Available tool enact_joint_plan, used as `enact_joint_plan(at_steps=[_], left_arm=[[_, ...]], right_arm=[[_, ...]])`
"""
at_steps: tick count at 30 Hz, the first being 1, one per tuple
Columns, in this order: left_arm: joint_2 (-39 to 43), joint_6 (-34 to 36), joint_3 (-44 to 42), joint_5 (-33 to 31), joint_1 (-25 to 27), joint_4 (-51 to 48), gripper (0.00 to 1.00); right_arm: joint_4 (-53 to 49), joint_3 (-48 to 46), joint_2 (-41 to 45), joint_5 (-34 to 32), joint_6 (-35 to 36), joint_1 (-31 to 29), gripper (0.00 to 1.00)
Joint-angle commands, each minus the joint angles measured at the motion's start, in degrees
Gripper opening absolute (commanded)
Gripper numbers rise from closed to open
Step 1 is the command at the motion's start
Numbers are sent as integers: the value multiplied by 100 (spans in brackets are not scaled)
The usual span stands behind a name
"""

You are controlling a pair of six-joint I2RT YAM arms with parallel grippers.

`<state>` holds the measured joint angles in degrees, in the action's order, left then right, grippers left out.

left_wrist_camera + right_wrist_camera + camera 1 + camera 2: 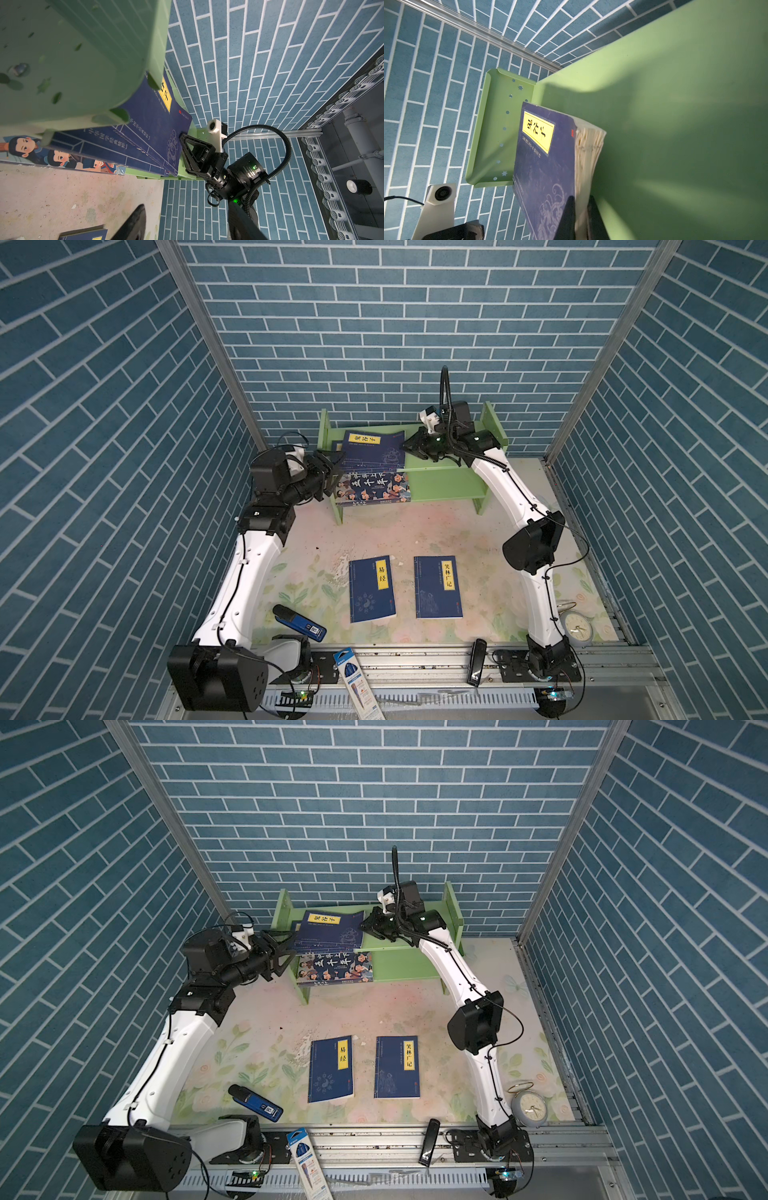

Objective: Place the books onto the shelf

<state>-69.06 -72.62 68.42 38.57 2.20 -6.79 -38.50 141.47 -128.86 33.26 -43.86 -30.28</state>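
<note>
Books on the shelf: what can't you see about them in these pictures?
Lower navy book: title covered by the top navy book, both top views.
Cartoon book: far part hidden under the upper board of the shelf, top views.
Top navy book's label: partly behind the shelf's side panel, left wrist view.

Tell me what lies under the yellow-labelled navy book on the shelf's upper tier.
A second navy book, only its edge showing; its title is covered. Anything beneath that cannot be seen.

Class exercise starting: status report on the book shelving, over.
Right gripper shut on thin navy-blue book with yellow label, on top tier of light green wooden shelf. Left gripper open at shelf's side panel. Two navy-blue books flat on table.
</note>
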Motion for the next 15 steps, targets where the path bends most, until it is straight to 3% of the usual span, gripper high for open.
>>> enact_joint_plan(at_steps=[1,8,15], left_arm=[[49,81,92,2,-59,-44,65],[38,90,93,-24,-61,-34,65],[33,90,83,-42,-61,-37,65]], right_arm=[[-149,-65,166,342,484,39,11],[-156,-70,186,853,711,26,11],[-61,55,57,889,671,-28,11]])
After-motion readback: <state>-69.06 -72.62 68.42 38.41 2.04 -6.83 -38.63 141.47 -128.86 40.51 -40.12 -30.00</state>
